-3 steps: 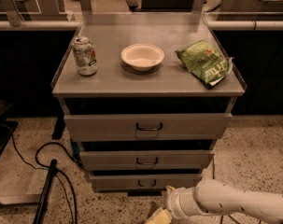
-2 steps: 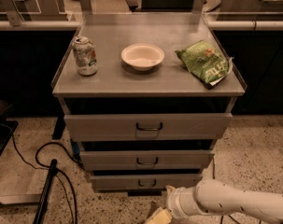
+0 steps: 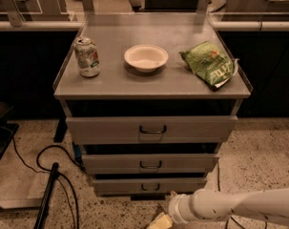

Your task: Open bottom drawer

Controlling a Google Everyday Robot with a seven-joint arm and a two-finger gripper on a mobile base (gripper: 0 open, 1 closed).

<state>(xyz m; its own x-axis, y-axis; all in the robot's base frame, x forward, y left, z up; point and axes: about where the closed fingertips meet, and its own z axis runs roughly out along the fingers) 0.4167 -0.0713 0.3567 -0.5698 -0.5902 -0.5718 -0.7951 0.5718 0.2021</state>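
A grey metal cabinet has three drawers. The bottom drawer (image 3: 149, 185) is the lowest and narrowest-looking, with a flat grey front and a small dark bracket handle (image 3: 150, 187). Its front stands nearly flush under the middle drawer (image 3: 150, 163). The top drawer (image 3: 151, 128) is the widest. My white arm comes in from the lower right. My gripper (image 3: 159, 221) is at the bottom edge of the view, low over the floor, just below and slightly right of the bottom drawer's handle, not touching it. Only a little of it is cut off by the frame.
On the cabinet top (image 3: 115, 85) stand a drink can (image 3: 87, 57), a white bowl (image 3: 146, 57) and a green chip bag (image 3: 209, 63). Black cables (image 3: 48, 159) and a dark pole (image 3: 46, 197) lie on the speckled floor to the left. Dark counters run behind.
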